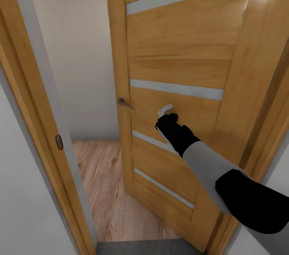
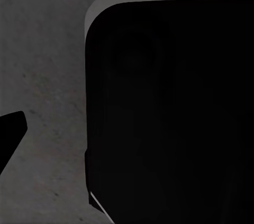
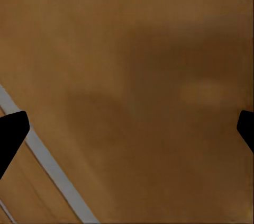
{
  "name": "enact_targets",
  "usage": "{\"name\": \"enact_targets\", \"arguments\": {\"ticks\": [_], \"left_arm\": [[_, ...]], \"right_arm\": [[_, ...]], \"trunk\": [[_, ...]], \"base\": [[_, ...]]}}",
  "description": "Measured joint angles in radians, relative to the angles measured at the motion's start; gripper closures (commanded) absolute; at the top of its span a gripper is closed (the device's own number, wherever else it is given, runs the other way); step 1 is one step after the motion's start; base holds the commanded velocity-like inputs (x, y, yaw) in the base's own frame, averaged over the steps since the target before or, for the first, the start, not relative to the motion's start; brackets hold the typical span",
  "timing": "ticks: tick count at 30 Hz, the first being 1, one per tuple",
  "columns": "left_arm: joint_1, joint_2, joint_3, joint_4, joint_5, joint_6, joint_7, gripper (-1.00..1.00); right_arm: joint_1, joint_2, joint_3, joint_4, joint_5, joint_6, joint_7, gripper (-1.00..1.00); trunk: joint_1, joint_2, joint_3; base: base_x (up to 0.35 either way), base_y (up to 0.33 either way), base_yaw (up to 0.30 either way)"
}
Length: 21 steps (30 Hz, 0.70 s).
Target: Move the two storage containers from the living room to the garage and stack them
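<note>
The two storage containers are out of view. My right gripper (image 1: pixel 166 113) is stretched out against the face of a wooden door (image 1: pixel 180 58), just right of its handle (image 1: pixel 125 103). In the right wrist view the right gripper (image 3: pixel 127 128) is open, its fingertips (image 3: pixel 11 131) far apart with only the door panel between them. My left gripper (image 2: pixel 127 134) hangs over the dark grey floor (image 2: pixel 42 49). One of its fingertips (image 2: pixel 10 135) shows at the view's edge, and a black part of the robot (image 2: pixel 169 107) hides the other.
The door stands partly open, with a gap between it and the left door frame (image 1: pixel 36 86). Light wood plank flooring (image 1: pixel 104 174) and a plain white wall (image 1: pixel 76 46) lie beyond. A strip of dark grey floor (image 1: pixel 140 247) lies at the threshold below me.
</note>
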Motion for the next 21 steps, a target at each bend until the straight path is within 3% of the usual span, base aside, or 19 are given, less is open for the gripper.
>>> {"name": "enact_targets", "arguments": {"ticks": [4,12,17,21], "left_arm": [[0.000,0.000,0.000,0.000,0.000,0.000,0.000,-1.00],[0.000,0.000,0.000,0.000,0.000,0.000,0.000,-1.00],[0.000,0.000,0.000,0.000,0.000,0.000,0.000,-1.00],[0.000,0.000,0.000,0.000,0.000,0.000,0.000,-1.00]], "right_arm": [[-0.049,0.000,0.000,0.092,0.029,-0.037,-0.013,-1.00],[-0.080,0.000,-0.007,0.139,0.001,-0.058,-0.012,-1.00],[-0.082,0.000,-0.003,0.110,0.007,-0.043,-0.030,-1.00],[-0.082,0.000,-0.006,-0.012,-0.007,-0.019,-0.031,-1.00]], "trunk": [[0.000,0.000,0.000],[0.000,0.000,0.000],[0.000,0.000,0.000],[0.000,0.000,0.000]], "base": [[0.000,0.000,0.000],[0.000,0.000,0.000],[0.000,0.000,0.000],[0.000,0.000,0.000]]}}
